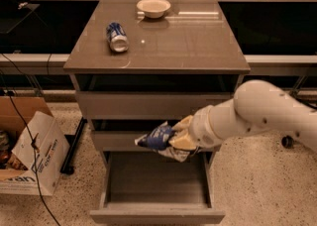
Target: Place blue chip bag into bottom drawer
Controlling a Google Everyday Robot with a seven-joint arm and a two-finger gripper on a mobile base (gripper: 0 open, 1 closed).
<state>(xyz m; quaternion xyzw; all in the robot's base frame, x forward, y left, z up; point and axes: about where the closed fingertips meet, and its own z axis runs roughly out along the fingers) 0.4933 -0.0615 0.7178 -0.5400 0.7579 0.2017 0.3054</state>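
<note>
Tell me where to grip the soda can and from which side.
Grip the soda can across its round middle, from above: it lies on its side, ends facing front and back. The gripper, over the bottom drawer, holds the blue chip bag.

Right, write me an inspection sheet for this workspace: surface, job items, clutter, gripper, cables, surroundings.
Surface: cabinet top, glossy grey-brown.
Job's things: blue chip bag held above the bottom drawer, which is pulled open; not yet inside.
Clutter: soda can on its side, white bowl upright, both on the top.
Gripper: gripper before the middle drawer, shut on the bag.
Cables: black cable trailing down the left, across the cardboard box.
Surroundings: that box stands on the speckled floor, left of the cabinet.
</note>
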